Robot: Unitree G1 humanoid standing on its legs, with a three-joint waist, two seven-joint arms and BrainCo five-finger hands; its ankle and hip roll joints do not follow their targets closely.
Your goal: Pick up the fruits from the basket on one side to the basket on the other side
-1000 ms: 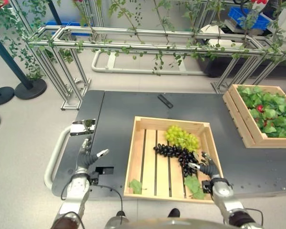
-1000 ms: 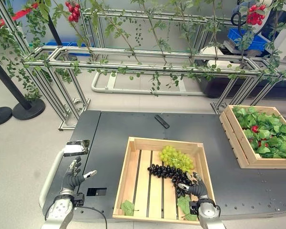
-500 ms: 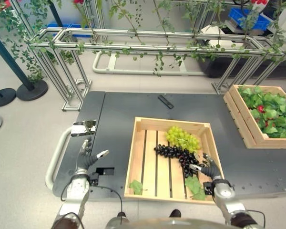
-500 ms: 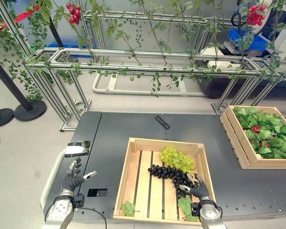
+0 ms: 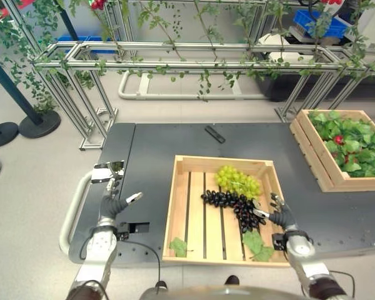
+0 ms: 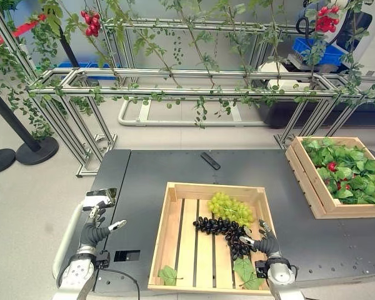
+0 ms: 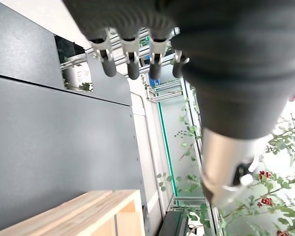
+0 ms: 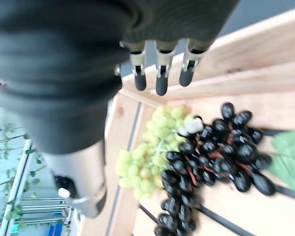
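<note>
A wooden crate [image 5: 174, 212] stands mid-table with a green grape bunch [image 5: 239, 181] and a black grape bunch [image 5: 233, 204] lying in its right half. My right hand [image 5: 280, 217] hovers open over the crate's right wall, just beside the black grapes. In the right wrist view its straight fingers [image 8: 160, 73] point over the black grapes [image 8: 221, 152] and green grapes [image 8: 147, 152], holding nothing. My left hand [image 5: 112, 205] is open above the table's left part, apart from the crate. A second crate [image 5: 312, 150] at the far right holds green leaves and red fruits [image 5: 339, 140].
A black remote [image 5: 215, 134] lies on the dark table [image 5: 156, 144] behind the middle crate. A shiny metal plate [image 5: 109, 170] sits at the table's left edge. Two loose leaves [image 5: 178, 245] lie in the crate. A metal frame with vines [image 5: 194, 59] runs behind the table.
My right hand has drifted a little to the right and up, from the black grapes' edge toward the crate's right wall. The left hand has hardly moved.
</note>
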